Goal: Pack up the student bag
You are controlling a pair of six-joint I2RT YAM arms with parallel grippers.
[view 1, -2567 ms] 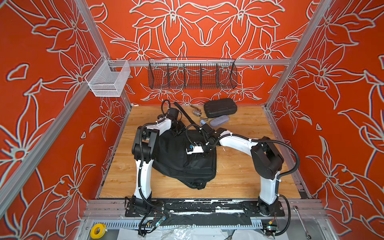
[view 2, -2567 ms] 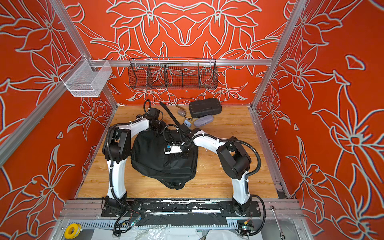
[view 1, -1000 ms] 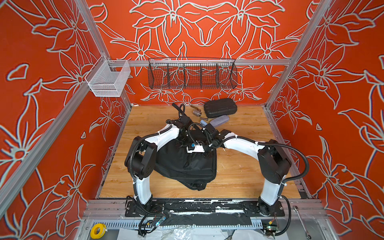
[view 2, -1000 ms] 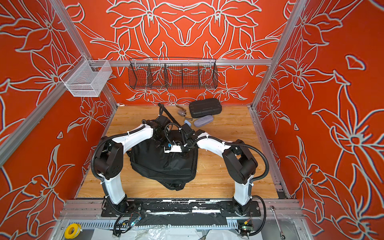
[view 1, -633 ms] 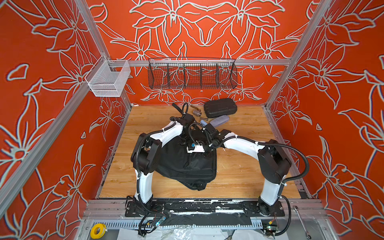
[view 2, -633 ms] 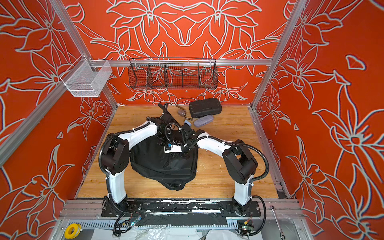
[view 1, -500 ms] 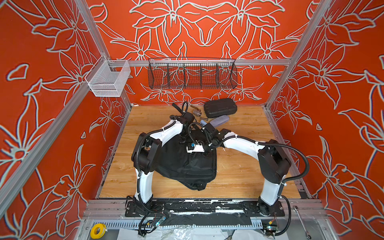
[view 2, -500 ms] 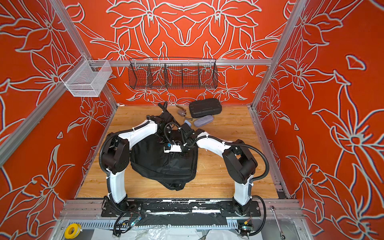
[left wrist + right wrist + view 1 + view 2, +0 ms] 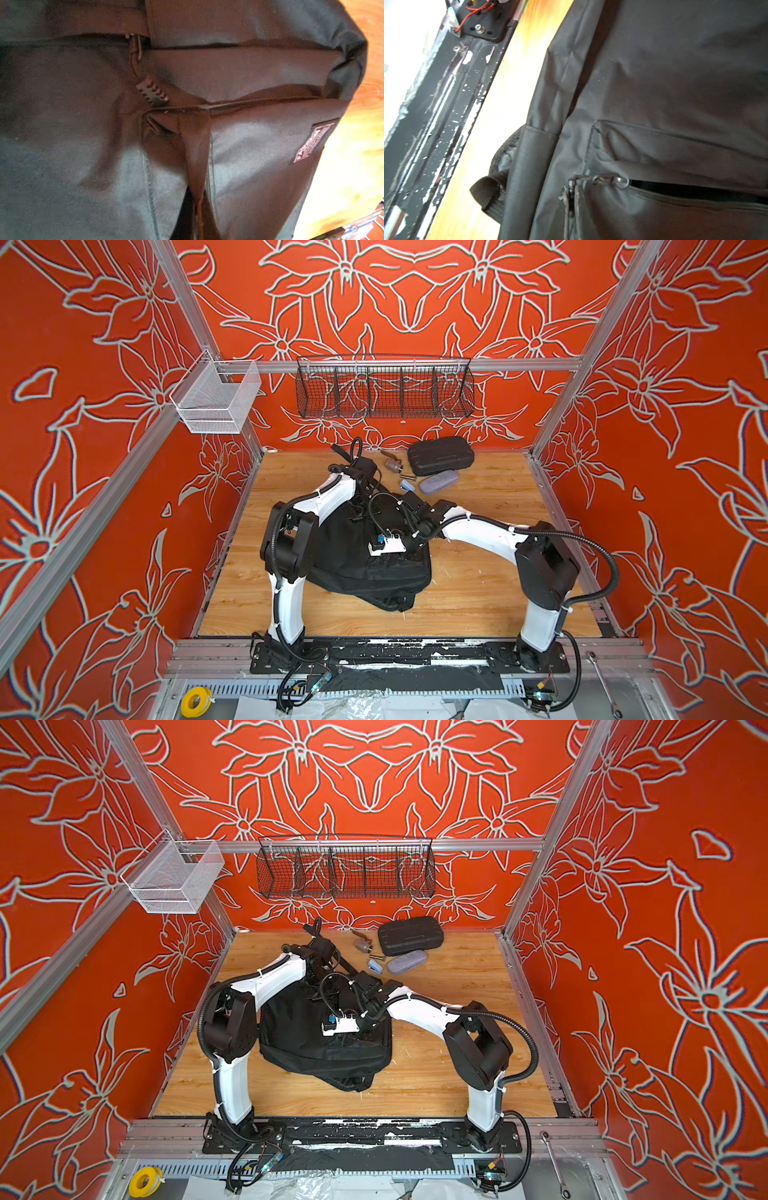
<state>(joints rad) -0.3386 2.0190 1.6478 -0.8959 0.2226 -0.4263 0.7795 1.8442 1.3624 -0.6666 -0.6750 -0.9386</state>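
We see the student bag (image 9: 365, 572) lying in the middle of the wooden tabletop (image 9: 478, 580), the left gripper (image 9: 363, 501) at its far edge closed on a pinched ridge of its fabric, and the right gripper (image 9: 390, 557) closed over its middle, its hold hidden from us.

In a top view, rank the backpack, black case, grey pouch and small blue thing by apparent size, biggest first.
1. Backpack, clearly largest.
2. Black case.
3. Grey pouch.
4. Blue thing, smallest.
The last three lie together at the back, so nearness hardly matters.
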